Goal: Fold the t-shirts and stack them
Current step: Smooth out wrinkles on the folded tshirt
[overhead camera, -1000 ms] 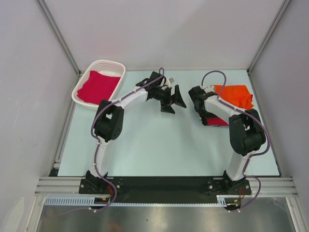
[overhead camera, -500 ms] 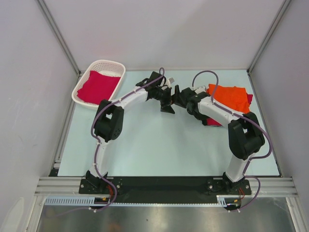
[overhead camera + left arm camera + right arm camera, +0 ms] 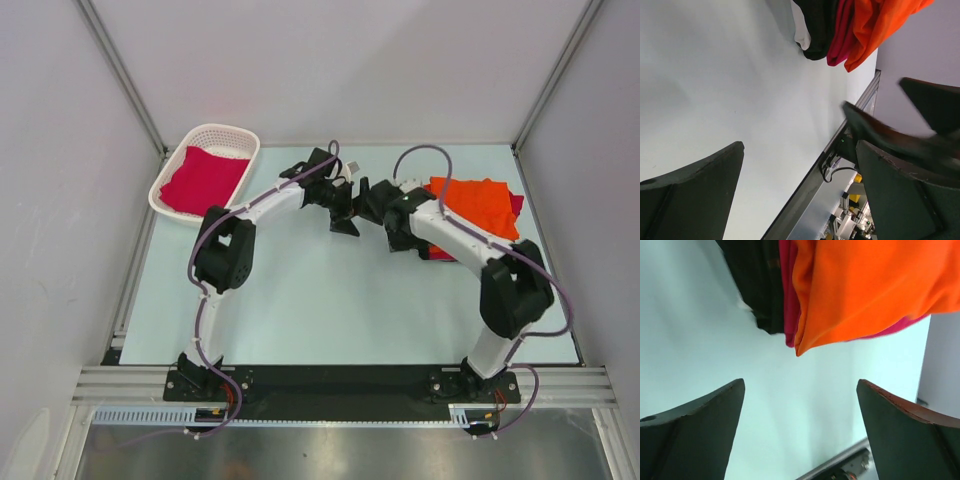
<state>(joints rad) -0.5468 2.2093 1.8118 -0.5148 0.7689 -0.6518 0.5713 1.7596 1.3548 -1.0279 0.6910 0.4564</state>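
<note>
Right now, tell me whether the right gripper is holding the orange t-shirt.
No: the right gripper shows its jaws wide apart with nothing between them, and the orange t-shirt lies beyond them.

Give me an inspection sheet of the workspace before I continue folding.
Surface: pale table, no stains seen.
Job's things: orange t-shirt lies on a crimson t-shirt, right rear; second crimson t-shirt in the white basket, left rear.
Clutter: nothing seen.
Grippers: left gripper and right gripper both open, empty, close together mid-rear.
Cables: purple cables run along both arms.
Surroundings: grey walls, metal frame.
</note>
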